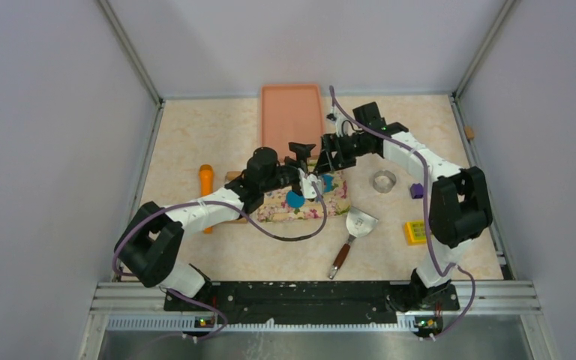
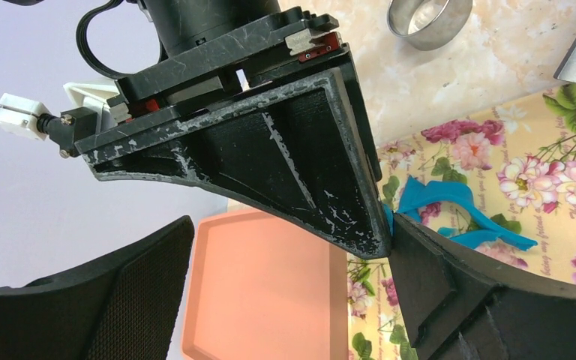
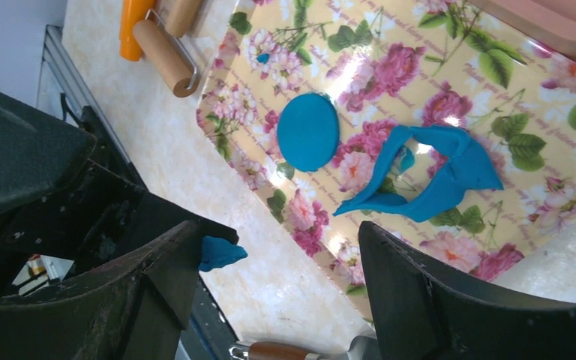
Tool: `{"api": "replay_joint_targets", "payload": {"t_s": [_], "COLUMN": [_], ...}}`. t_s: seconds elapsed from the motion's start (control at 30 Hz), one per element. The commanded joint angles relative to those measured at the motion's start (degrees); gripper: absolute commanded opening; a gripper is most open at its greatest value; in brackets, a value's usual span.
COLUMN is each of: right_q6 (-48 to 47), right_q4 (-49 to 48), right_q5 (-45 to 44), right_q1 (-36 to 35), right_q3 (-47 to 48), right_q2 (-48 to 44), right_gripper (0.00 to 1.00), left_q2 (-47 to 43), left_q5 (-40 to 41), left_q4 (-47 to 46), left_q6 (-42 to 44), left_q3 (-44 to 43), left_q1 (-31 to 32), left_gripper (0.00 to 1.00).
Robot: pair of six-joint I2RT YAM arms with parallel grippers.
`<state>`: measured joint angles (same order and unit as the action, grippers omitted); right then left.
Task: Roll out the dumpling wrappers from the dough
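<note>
From above, we see both arms meeting over the floral mat (image 1: 330, 206). The left gripper (image 1: 309, 186) and the right gripper (image 1: 327, 166) nearly touch there, and their jaws are too small to read in this view. One round dumpling wrapper (image 1: 295, 199) lies on the mat, with the ragged dough (image 1: 328, 181) just beside it. The ring cutter (image 1: 383, 180) stands off the mat to the right. The rolling pin (image 1: 206, 180) lies off to the left, partly under the left arm.

The left wrist view shows its own fingers (image 2: 105, 300) spread wide, holding nothing. The right gripper's finger fills the gap between them and hides an edge of the mat, so only part of the dough shows.

The right wrist view shows its jaws standing apart with nothing between them. A small blue bit (image 3: 221, 253) sits at one fingertip; we cannot tell whether it is stuck there. We judge one wrapper done, and the ragged dough is left to gather, roll and cut.
</note>
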<state>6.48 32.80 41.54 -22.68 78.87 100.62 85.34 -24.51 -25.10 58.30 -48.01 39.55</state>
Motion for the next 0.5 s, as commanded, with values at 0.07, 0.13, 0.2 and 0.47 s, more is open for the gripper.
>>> {"api": "replay_joint_targets", "payload": {"t_s": [0.07,0.13,0.2,0.47], "right_q6": [-2.9,-3.1,-3.2,-2.3], "right_q4": [2.2,2.2,2.1,0.9], "right_q5": [-8.9,-9.5,-10.4,-10.8], "right_q1": [-0.3,-0.3,-0.3,1.0], "right_q3": [2.1,2.5,2.8,3.9], "right_q2": [1.1,1.5,2.0,3.4], "right_gripper": [0.75,0.75,0.75,0.75], "left_q2": [-1.0,-1.3,-1.4,-3.1], "left_q5": [0.3,0.5,0.5,0.7], "left_q4": [-3.5,-3.4,-3.1,-0.3], "left_q6": [-1.3,-1.4,-1.4,-2.2], "left_q3": [-1.9,-1.8,-1.7,-0.7], "left_q1": [0.1,0.1,0.1,0.1], "left_gripper": [0.99,0.99,0.99,0.99]}}
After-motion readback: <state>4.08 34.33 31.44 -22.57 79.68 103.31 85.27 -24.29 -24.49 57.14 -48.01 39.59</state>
